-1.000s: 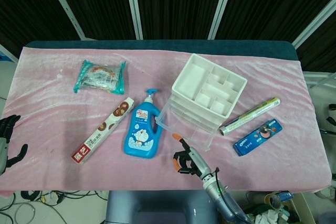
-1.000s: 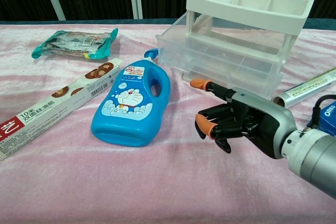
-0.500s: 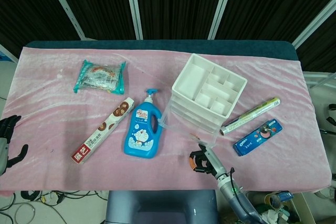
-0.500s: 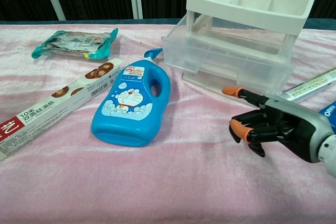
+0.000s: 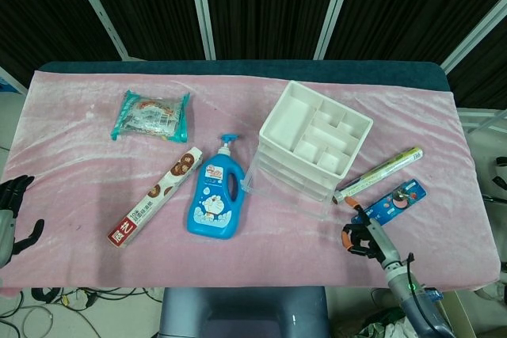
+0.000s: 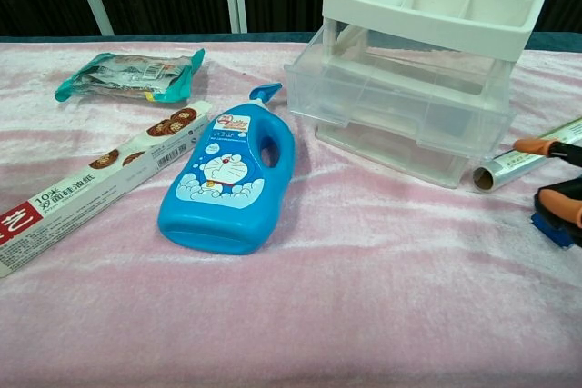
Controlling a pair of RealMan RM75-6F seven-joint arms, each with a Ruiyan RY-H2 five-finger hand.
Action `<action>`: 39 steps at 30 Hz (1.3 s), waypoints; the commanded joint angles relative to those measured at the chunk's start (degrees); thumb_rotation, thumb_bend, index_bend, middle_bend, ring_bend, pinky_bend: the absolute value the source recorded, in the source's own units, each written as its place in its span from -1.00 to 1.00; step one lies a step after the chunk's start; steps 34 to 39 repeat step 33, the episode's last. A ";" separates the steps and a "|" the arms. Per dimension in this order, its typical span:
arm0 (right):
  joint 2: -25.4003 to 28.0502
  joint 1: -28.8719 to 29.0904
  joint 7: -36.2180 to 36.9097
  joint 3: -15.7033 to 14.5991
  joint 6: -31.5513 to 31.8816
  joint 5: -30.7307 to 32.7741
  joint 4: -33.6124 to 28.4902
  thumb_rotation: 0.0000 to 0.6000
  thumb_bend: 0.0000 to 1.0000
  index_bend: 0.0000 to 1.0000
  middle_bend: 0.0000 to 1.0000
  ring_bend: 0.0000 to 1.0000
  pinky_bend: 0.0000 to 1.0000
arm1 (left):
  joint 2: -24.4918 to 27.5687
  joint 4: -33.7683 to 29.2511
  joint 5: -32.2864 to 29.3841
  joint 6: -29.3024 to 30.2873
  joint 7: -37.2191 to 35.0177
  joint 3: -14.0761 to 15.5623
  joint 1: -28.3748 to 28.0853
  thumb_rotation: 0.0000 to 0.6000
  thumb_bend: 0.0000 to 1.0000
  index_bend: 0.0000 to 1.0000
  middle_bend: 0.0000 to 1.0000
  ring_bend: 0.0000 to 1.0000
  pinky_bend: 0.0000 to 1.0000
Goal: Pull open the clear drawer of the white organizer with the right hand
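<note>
The right hand [image 5: 366, 237], fingers curled on nothing, hovers beside the blue Oreo pack [image 5: 389, 206]. The organizer [image 5: 315, 138] stands mid-table, its clear drawer [image 6: 396, 104] protruding. A Doraemon bottle [image 6: 228, 177] lies nearby.

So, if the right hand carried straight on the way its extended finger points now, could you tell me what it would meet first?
Most likely the foil roll. The right hand sits over the blue Oreo pack, its orange-tipped finger aimed up and slightly left at the roll's near end. Its height above the cloth is unclear, so it might pass over.
</note>
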 commanded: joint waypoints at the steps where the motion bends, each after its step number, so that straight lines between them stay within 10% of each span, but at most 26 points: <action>1: 3.22 -1.06 3.18 1.24 1.04 0.12 1.82 1.00 -0.03 -0.96 0.31 0.55 0.56 | -0.02 0.00 0.03 0.04 0.07 0.00 0.01 1.00 -0.27 -0.80 -0.81 -0.85 -0.80; 13: 7.58 -7.46 -27.58 4.22 21.32 1.57 10.49 1.00 -0.56 -0.96 -0.57 -0.22 -0.43 | 0.03 -0.15 -0.19 0.20 0.41 -0.18 0.06 1.00 -0.27 -0.80 -0.81 -0.85 -0.81; 24: 5.94 -11.23 -47.41 0.45 32.40 -8.19 12.90 1.00 -0.72 -0.97 -0.77 -0.45 -0.52 | 0.76 -0.94 0.59 -0.01 -0.97 0.21 0.12 1.00 -0.28 -0.80 -0.82 -0.85 -0.83; 39: 6.03 -10.88 -45.88 0.23 31.18 -10.11 12.50 1.00 -0.73 -0.97 -0.77 -0.44 -0.52 | 1.09 1.30 4.34 0.22 -3.57 1.04 -0.53 1.00 -0.33 -0.80 -0.82 -0.87 -0.85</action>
